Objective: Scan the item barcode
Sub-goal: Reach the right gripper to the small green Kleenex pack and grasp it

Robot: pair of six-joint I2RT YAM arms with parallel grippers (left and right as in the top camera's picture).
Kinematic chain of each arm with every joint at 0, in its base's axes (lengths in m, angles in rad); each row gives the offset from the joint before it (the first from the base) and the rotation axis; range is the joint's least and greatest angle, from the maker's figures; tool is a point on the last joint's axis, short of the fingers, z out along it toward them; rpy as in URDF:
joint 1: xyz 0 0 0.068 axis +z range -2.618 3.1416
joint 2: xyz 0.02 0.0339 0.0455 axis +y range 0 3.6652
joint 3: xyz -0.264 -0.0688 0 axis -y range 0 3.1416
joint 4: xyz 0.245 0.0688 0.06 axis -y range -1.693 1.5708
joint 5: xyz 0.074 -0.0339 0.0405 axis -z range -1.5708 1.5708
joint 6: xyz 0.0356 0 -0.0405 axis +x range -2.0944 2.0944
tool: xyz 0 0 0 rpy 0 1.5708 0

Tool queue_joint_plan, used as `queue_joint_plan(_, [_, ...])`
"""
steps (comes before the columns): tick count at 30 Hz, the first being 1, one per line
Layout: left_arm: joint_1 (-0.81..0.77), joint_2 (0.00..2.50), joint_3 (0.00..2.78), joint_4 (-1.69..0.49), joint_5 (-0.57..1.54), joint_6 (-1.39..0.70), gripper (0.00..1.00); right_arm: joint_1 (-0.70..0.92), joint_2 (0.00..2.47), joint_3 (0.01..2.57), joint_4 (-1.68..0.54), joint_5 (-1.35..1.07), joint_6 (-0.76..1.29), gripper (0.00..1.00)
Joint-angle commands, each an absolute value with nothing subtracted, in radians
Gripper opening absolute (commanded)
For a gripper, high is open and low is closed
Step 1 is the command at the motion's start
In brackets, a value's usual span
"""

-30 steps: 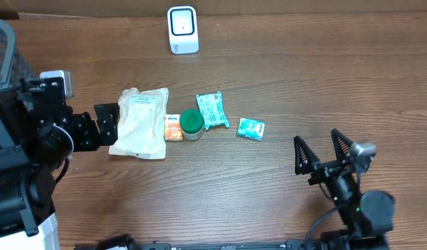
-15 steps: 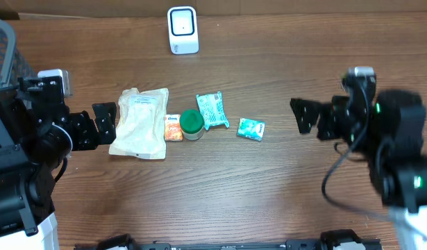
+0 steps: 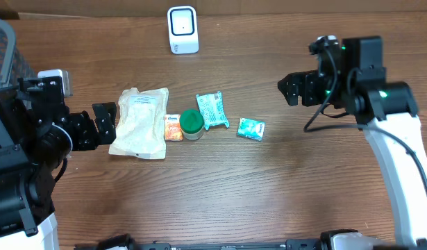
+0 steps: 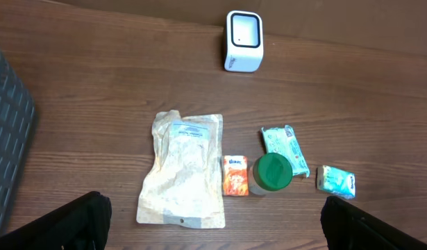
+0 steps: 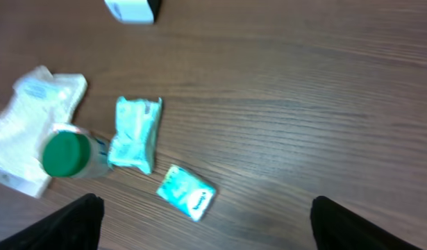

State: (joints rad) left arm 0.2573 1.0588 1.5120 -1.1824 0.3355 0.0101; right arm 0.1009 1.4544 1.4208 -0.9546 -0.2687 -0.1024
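Note:
Several items lie in a row mid-table: a pale pouch [image 3: 139, 123], a small orange packet [image 3: 173, 128], a green-lidded jar [image 3: 191, 123], a teal wipes pack [image 3: 212, 110] and a small teal box [image 3: 250, 128]. The white barcode scanner [image 3: 182, 29] stands at the back. My left gripper [image 3: 105, 121] is open just left of the pouch [image 4: 183, 171], holding nothing. My right gripper [image 3: 293, 90] hangs open in the air to the right of the small teal box [image 5: 187, 192], also holding nothing. In the right wrist view the jar [image 5: 66, 154] and wipes pack [image 5: 135, 133] show at the left.
A dark mesh basket [image 3: 1, 52] sits at the table's far left, also showing in the left wrist view as the basket [image 4: 8, 139]. Brown cardboard runs along the back edge behind the scanner [image 4: 244, 40].
My right arm has swung up from the table's front right corner toward the back and left, ending above the table right of the items. The left arm and all items stayed still.

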Motion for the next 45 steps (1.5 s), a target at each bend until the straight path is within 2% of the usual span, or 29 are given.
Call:
queue_joint_plan(1, [0.263, 1.06, 1.531, -1.182, 0.33, 0.03, 1.0, 0.107, 1.53, 1.45, -0.941, -0.329, -0.238, 0.89])
queue_joint_plan(5, [0.263, 1.06, 1.531, -1.182, 0.329, 0.03, 1.0, 0.107, 1.617, 1.45, -0.97, -0.413, -0.317, 0.79])
queue_joint_plan(6, [0.263, 1.06, 1.531, -1.182, 0.329, 0.03, 1.0, 0.107, 1.657, 1.449, -0.994, -0.45, -0.369, 0.73])
queue_joint_plan(13, [0.263, 1.06, 1.531, -1.182, 0.33, 0.03, 0.99, 0.112, 1.806, 1.447, -1.06, -0.5, -0.483, 0.54])
queue_joint_plan(29, [0.263, 1.06, 1.531, -1.182, 0.329, 0.03, 1.0, 0.144, 2.02, 1.434, -1.006, -0.526, -0.555, 0.54])
queue_joint_plan(41, [0.263, 1.06, 1.531, -1.182, 0.329, 0.03, 1.0, 0.146, 2.064, 1.42, -0.97, -0.525, -0.56, 0.54])
queue_joint_plan(44, [0.263, 1.06, 1.531, -1.182, 0.329, 0.03, 1.0, 0.147, 2.081, 1.419, -0.971, -0.525, -0.559, 0.51])
queue_joint_plan(45, [0.263, 1.06, 1.531, -1.182, 0.329, 0.03, 0.99, 0.147, 2.088, 1.419, -0.974, -0.525, -0.559, 0.46])
